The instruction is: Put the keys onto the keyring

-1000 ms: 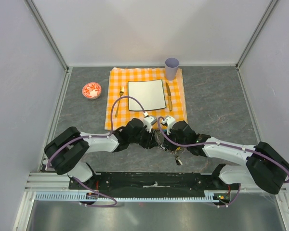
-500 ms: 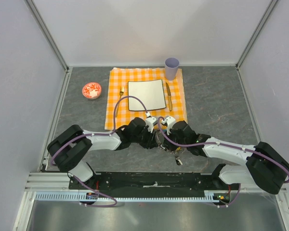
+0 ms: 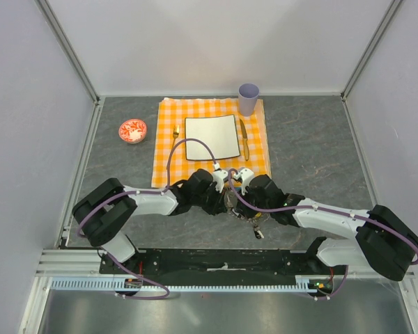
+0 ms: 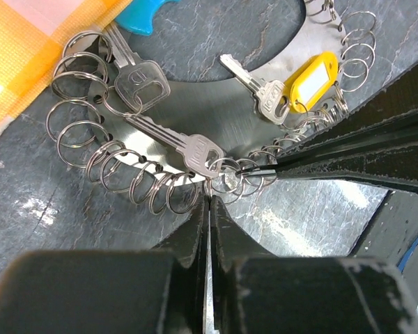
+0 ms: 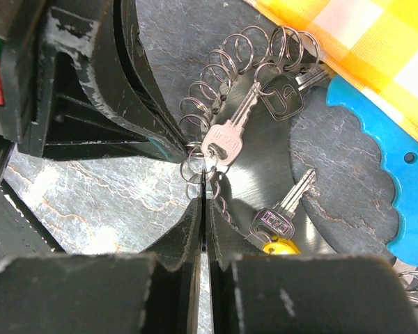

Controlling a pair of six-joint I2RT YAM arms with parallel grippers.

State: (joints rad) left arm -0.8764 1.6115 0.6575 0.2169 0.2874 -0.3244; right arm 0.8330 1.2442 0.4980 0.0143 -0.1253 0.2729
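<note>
On the grey tabletop (image 4: 42, 188), just off the checked placemat (image 4: 14, 42), the keyring (image 4: 226, 179) lies among the keys (image 4: 195, 149), touching one's head; left fingers (image 4: 226, 236) and right fingers (image 5: 223, 233) both pinched shut on its wire, tips almost meeting.

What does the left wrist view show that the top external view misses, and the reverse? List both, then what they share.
Only left wrist: silvery keys, one with a yellow tag, a curved row of small wire rings, and a blue handle.
Only top external: white plate, cup, fork, knife, red-and-white bowl, and both arms whole.
Shared: the orange checked cloth, and the left gripper and right gripper, both shut, tips meeting at one ring.
</note>
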